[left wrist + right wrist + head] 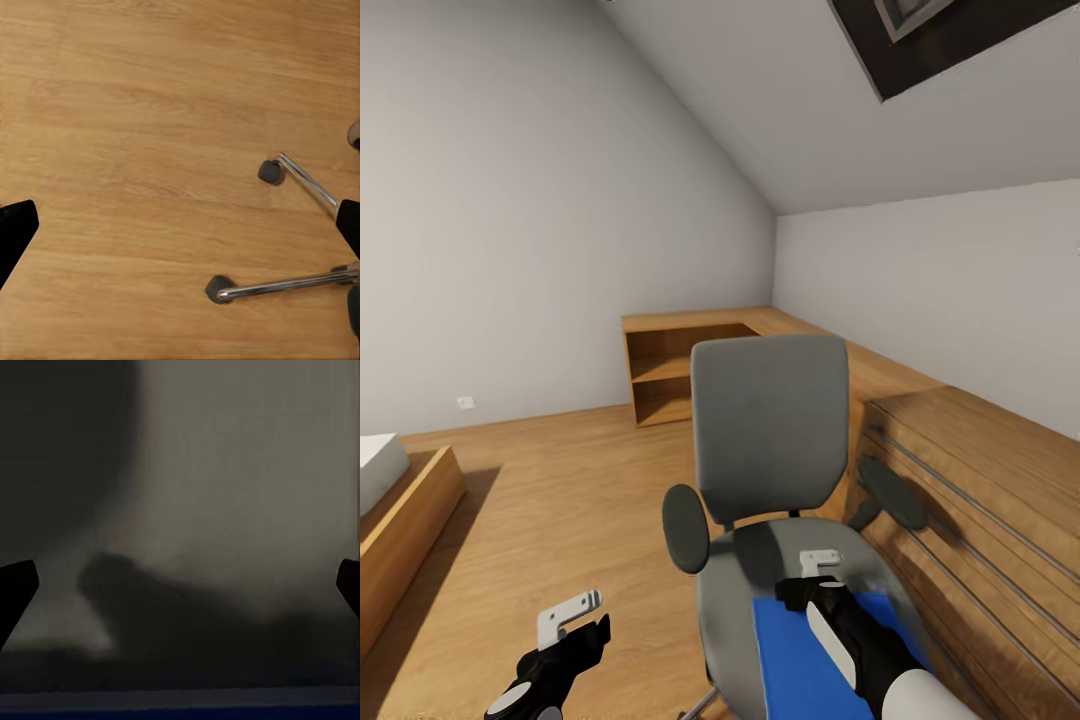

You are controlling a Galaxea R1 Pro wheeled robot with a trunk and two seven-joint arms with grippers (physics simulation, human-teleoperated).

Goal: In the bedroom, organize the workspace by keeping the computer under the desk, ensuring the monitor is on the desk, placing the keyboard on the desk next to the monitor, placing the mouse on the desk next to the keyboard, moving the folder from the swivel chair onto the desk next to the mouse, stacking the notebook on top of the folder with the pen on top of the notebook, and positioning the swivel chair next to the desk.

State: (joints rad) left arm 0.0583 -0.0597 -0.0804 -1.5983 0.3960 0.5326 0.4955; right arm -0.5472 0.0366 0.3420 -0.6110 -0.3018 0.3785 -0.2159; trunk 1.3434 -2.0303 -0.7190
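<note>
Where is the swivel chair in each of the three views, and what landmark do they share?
Head view: the chair stands at lower centre, the blue folder on its seat.
Left wrist view: two metal base legs with casters at the right edge, on the wood floor.
Right wrist view: the grey seat close up, the folder's edge along the bottom.
Shared landmark: the chair itself.
</note>
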